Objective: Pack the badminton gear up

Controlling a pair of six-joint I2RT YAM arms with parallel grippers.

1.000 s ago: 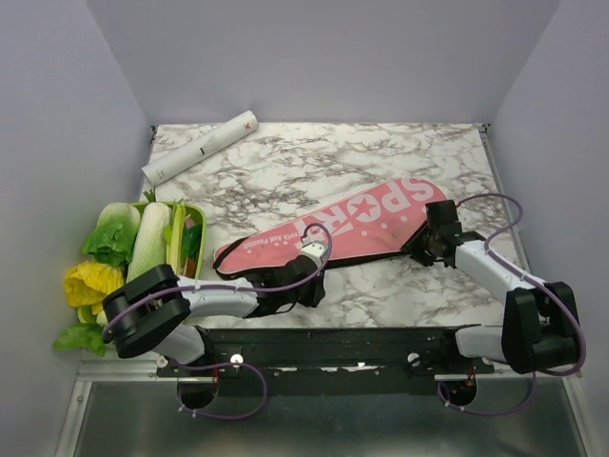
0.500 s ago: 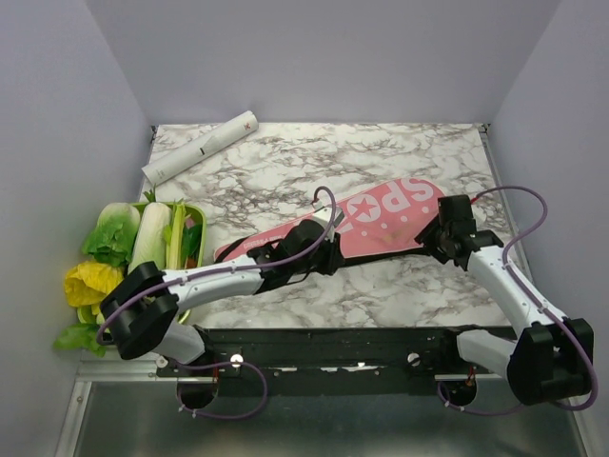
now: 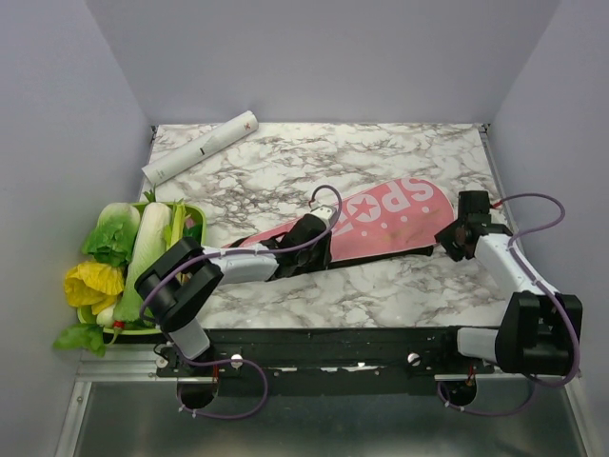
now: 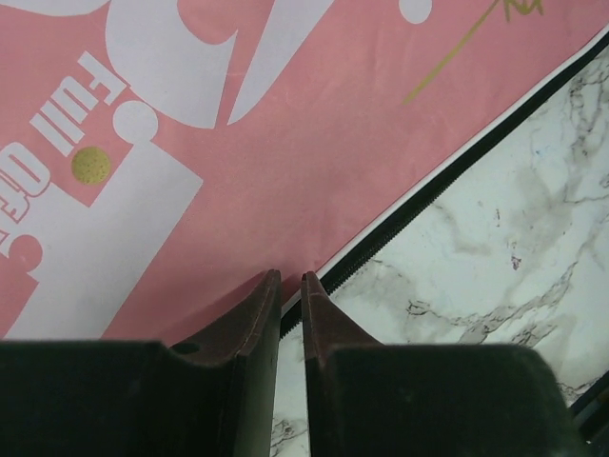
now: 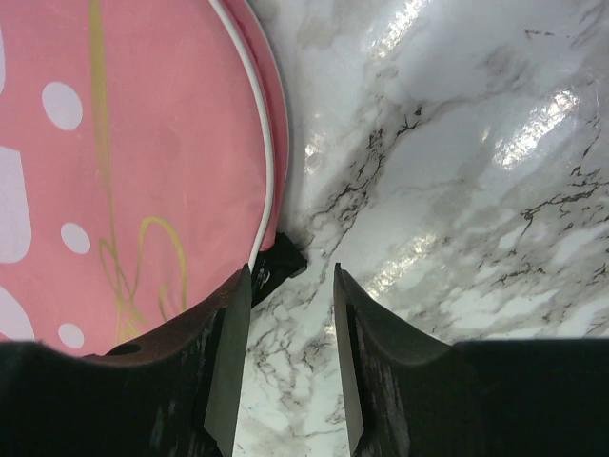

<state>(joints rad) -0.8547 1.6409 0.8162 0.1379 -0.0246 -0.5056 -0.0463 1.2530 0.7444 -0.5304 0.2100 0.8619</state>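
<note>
L claw [image 4: 288, 283]: almost closed, just a thin slit betw the 2 fingers. Tips sit at the edge of the pink cover [image 4: 285, 143], right on its black zip edge [image 4: 447, 176]. The zip edge runs into the slit; can't tell if it's pinched.
R claw [image 5: 288, 286]: partly open, nothing held. Tips are low over the table, just beside the cover's round end. A small black tab [image 5: 278, 265] pokes out from under that end and sits betw the tips, close to one finger.
Cover: lies flat on the marble table [image 3: 381, 152], slanted, w/ the wide end far right and the thin end near left. L claw is on its middle, R claw at the wide end's right side.
Wrist cams only: the zip edge up close, white trim [image 5: 269, 162] round the wide end, gold dot and gold squiggle print, the black tab.
Top cam only: big letters "SPO" on the cover; white tube [image 3: 200, 148] lying at the far left corner, well apart from the cover; green tray [image 3: 198, 217] of veg [image 3: 119, 238] at the table's left edge.
Hidden: L arm [image 3: 243, 265] lies over the cover's thin end and blocks the rest of the letters. A dark bit shows by that end, too small to tell what it is.
</note>
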